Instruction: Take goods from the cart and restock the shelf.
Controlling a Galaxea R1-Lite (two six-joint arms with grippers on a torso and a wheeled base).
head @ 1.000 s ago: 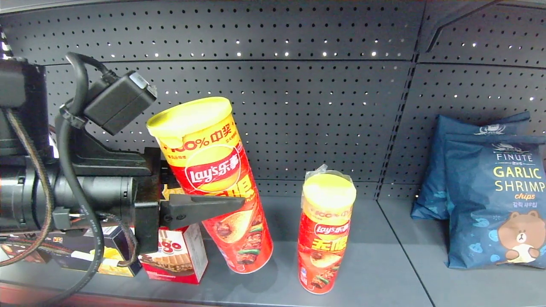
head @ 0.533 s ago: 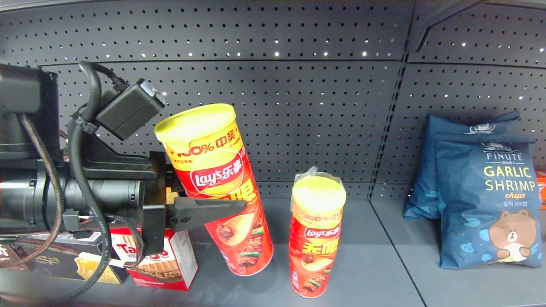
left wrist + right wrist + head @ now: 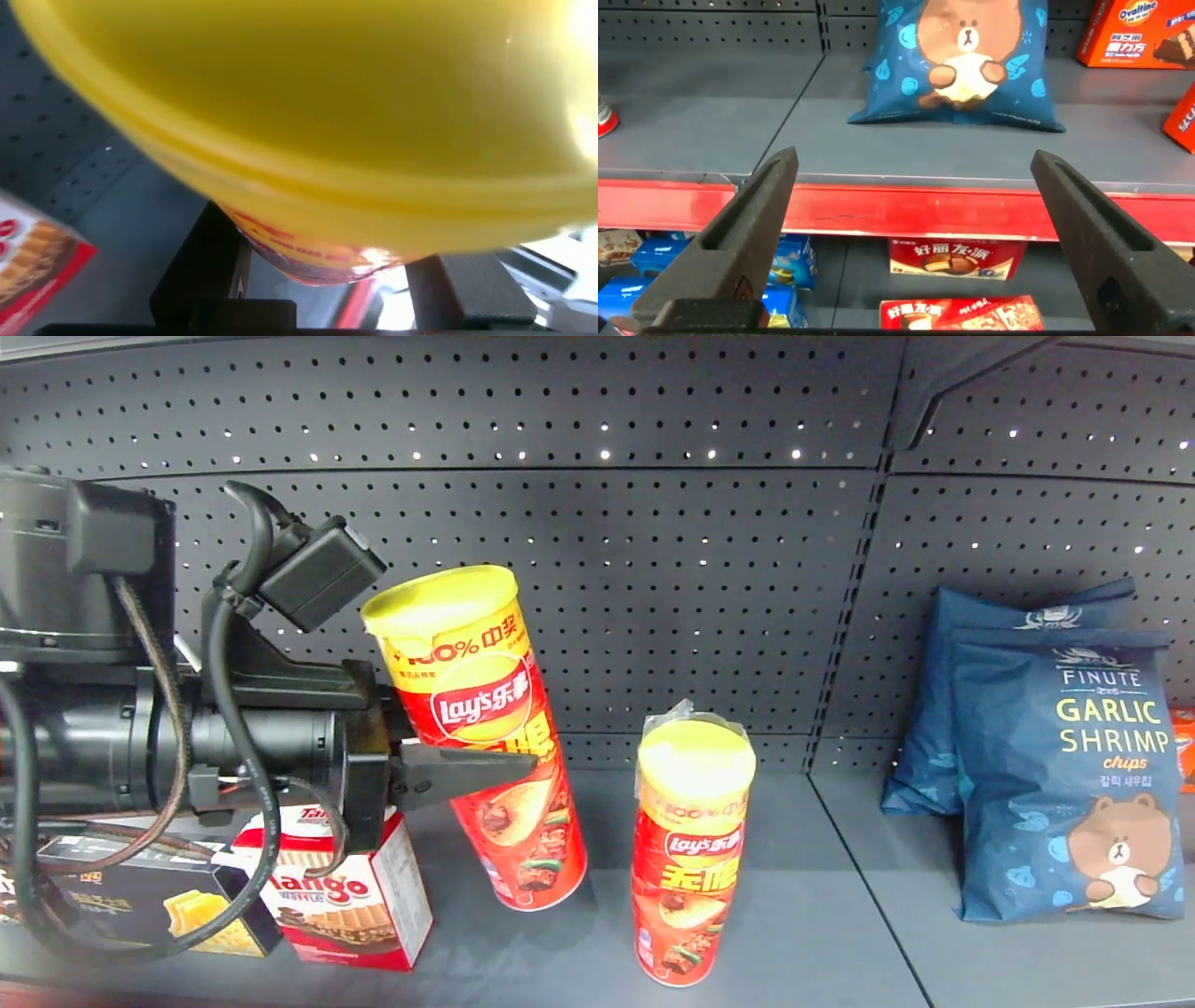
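My left gripper is shut on a tall red chips can with a yellow lid, gripping it around the middle. The can tilts left, its base touching or just above the grey shelf. Its yellow lid looms close in the left wrist view, with the red body between the dark fingers. A second, similar can stands upright on the shelf just right of it. My right gripper is open, held in front of the shelf's red front edge, nothing between its fingers.
A red wafer box and a dark box sit on the shelf under the left arm. Blue shrimp-chips bags lean at the right. Lower shelves hold more boxes. Perforated back panel behind.
The left gripper has carried the can deeper onto the shelf and lowered it, now less tilted. The head view shifted slightly between the first frames.
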